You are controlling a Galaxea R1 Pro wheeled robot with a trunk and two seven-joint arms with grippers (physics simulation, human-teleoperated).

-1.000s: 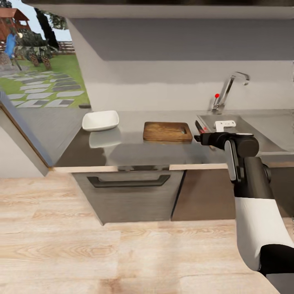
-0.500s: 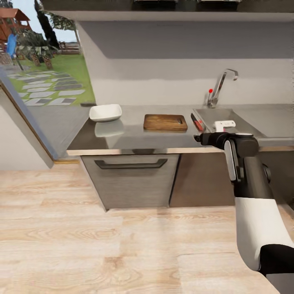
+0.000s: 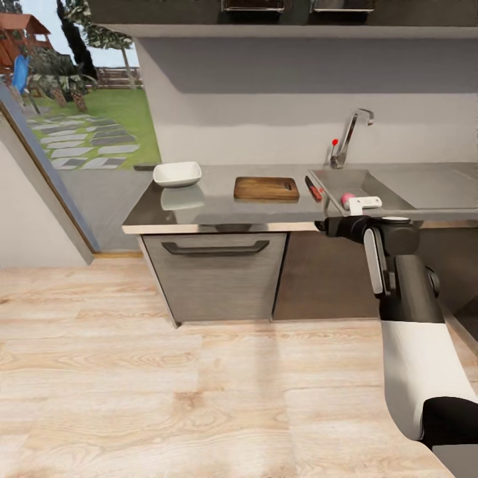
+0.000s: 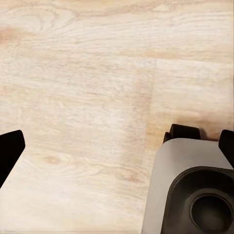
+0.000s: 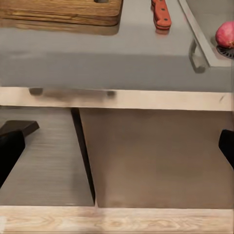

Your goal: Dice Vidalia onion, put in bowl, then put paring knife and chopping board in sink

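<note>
The Vidalia onion (image 3: 347, 198) lies in the sink (image 3: 362, 180) by the drain, and it appears again in the right wrist view (image 5: 224, 34). Left of the sink, on the countertop (image 3: 219, 207), the paring knife (image 3: 313, 188) (image 5: 162, 14) lies beside the chopping board (image 3: 266, 188) (image 5: 61, 10). The white bowl (image 3: 177, 174) stands further left. My right gripper (image 5: 119, 146) is open and empty, held in front of the cabinet below the counter edge. My left gripper (image 4: 117, 146) hangs open over the wooden floor.
The right arm (image 3: 401, 279) reaches forward at the right. A chrome tap (image 3: 346, 138) with a red knob rises behind the sink. Dark cabinets with a bar handle (image 3: 214, 249) sit under the counter. A glass door (image 3: 46, 153) to the garden is at the left.
The whole head view has shifted: the counter now looks farther away and more floor shows, so the camera has moved back. The onion has come into view in the sink.
</note>
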